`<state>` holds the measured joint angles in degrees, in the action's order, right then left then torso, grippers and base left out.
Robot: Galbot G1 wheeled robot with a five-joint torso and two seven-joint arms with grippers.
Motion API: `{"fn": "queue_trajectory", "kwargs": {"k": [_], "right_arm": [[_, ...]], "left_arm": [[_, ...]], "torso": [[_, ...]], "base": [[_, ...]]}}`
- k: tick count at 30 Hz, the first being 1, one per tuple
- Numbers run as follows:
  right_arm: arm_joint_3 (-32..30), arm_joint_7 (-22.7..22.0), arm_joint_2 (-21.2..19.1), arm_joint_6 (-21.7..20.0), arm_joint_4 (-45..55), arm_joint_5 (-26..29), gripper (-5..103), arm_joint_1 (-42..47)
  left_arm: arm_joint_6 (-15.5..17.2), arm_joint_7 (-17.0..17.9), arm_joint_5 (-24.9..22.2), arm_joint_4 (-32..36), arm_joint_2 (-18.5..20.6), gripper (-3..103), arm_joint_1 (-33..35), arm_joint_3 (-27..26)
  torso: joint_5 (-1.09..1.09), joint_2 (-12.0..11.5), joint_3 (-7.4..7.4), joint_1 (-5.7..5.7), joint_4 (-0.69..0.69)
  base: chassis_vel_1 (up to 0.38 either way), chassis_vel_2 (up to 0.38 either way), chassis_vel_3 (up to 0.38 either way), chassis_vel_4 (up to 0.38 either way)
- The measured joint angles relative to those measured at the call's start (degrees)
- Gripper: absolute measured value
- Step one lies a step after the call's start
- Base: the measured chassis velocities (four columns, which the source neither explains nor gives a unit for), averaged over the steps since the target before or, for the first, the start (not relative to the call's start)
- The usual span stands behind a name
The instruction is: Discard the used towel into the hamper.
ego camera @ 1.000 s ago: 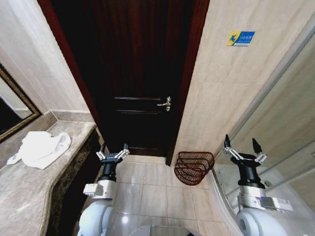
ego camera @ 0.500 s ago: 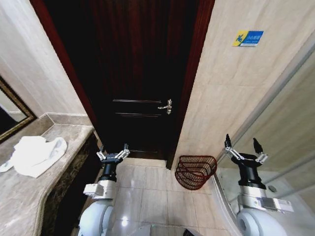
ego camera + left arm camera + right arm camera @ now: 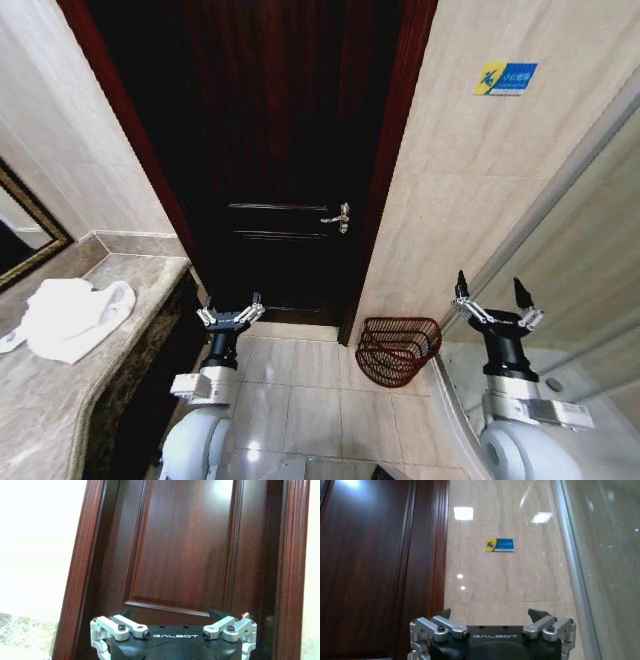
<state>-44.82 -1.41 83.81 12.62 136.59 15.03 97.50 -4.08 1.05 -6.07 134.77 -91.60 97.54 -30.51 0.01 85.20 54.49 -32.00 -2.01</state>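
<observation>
I take the dark door [image 3: 290, 200] as my landmark. Far to its left, the used towel [image 3: 65, 315] lies crumpled on the marble counter [image 3: 110, 400], untouched, so picking it up is the step I have in hand. Just left of the door's foot, my left gripper [image 3: 229, 313] hangs over the floor tiles with its fingers spread and nothing between them; I judge it the nearer one for the reach, and I would bring it in above the counter edge, then pinch a raised fold, not the flat cloth. To the door's right, against the wall by the frame, the hamper [image 3: 400, 350] sits upright on the floor, its mouth facing up. Further right, beside the glass panel [image 3: 590, 250], my right gripper [image 3: 490, 300] is parked, likewise splayed and carrying nothing.
</observation>
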Motion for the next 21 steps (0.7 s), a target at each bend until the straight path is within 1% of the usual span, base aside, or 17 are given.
{"fn": "queue_trajectory", "kwargs": {"k": [5, 7, 9, 11, 12, 13, 14, 15, 16, 17, 18, 19, 21], "right_arm": [[0.0, 0.44, 0.1, 0.73, -0.43, 0.14, 100, 0.02], [0.04, 0.44, 0.1, 0.99, -0.58, 0.27, 100, 0.0], [0.03, 0.39, -0.03, 1.63, -1.03, 0.68, 100, -0.13], [0.02, 0.38, -0.07, 1.7, -1.15, 0.78, 100, -0.17], [0.02, 0.43, -0.09, 1.74, -1.22, 0.86, 100, -0.2], [0.04, 0.56, -0.15, 1.78, -1.33, 0.9, 100, -0.23], [0.1, 0.72, -0.16, 1.78, -1.43, 0.9, 100, -0.29], [0.19, 0.93, -0.17, 1.78, -1.55, 0.9, 100, -0.36], [0.19, 0.93, -0.17, 1.78, -1.55, 0.9, 100, -0.36], [0.33, 1.08, -0.18, 1.78, -1.63, 0.87, 100, -0.45], [0.44, 1.13, -0.18, 1.78, -1.71, 0.85, 100, -0.52], [0.57, 1.17, -0.18, 1.78, -1.84, 0.8, 100, -0.62], [0.62, 1.24, -0.17, 1.78, -1.95, 0.76, 100, -0.66]], "left_arm": [[0.0, 0.0, -0.03, -0.24, -0.03, 100, -0.08, 0.02], [0.0, 0.0, -0.06, -0.31, -0.04, 100, -0.12, 0.02], [-0.01, 0.0, -0.2, -0.34, -0.04, 100, -0.11, 0.02], [-0.02, -0.02, -0.41, -0.34, -0.03, 100, -0.1, 0.0], [-0.04, -0.03, -0.67, -0.34, -0.02, 100, -0.11, -0.05], [-0.34, 0.05, -1.15, -0.34, -0.05, 100, -0.12, -0.12], [-0.54, 0.14, -1.34, -0.33, -0.1, 100, -0.16, -0.26], [-0.76, 0.19, -1.28, -0.34, -0.13, 100, -0.18, -0.52], [-0.76, 0.19, -1.28, -0.34, -0.13, 100, -0.18, -0.52], [-0.89, 0.21, -1.25, -0.34, -0.13, 100, -0.2, -0.66], [-0.91, 0.25, -1.25, -0.34, -0.12, 100, -0.18, -0.73], [-0.92, 0.31, -1.33, -0.33, -0.14, 100, -0.17, -0.78], [-0.92, 0.38, -1.44, -0.32, -0.15, 100, -0.17, -0.78]], "torso": [[0.0, 0.0, 0.0, 0.0, 0.0], [-0.04, 0.0, 0.0, -0.01, -0.01], [0.01, 0.0, 0.0, -0.01, -0.01], [0.0, 0.0, 0.0, -0.01, 0.0], [-0.06, 0.0, 0.0, -0.01, 0.02], [-0.09, 0.0, 0.0, -0.01, 0.01], [0.0, 0.01, 0.0, 0.0, 0.0], [0.01, 0.0, 0.0, 0.0, -0.03], [0.01, 0.0, 0.0, 0.0, -0.03], [-0.04, 0.0, 0.0, -0.01, -0.03], [-0.03, 0.0, 0.0, -0.01, -0.01], [0.03, 0.0, 0.0, -0.01, 0.0], [0.03, 0.0, 0.0, -0.01, 0.0]], "base": [[0.146, 0.142, -0.139, -0.151], [0.186, 0.199, -0.191, -0.192], [0.195, 0.21, -0.203, -0.204], [0.199, 0.224, -0.184, -0.208], [0.153, 0.146, -0.184, -0.208], [0.153, 0.016, -0.126, -0.128], [0.128, 0.016, -0.126, -0.087], [0.128, 0.041, -0.055, -0.087], [0.128, 0.041, -0.055, -0.087], [0.0, 0.0, 0.0, 0.0], [0.0, 0.0, 0.0, 0.0], [0.0, 0.0, 0.0, 0.0], [-0.034, -0.024, 0.026, 0.016]]}}
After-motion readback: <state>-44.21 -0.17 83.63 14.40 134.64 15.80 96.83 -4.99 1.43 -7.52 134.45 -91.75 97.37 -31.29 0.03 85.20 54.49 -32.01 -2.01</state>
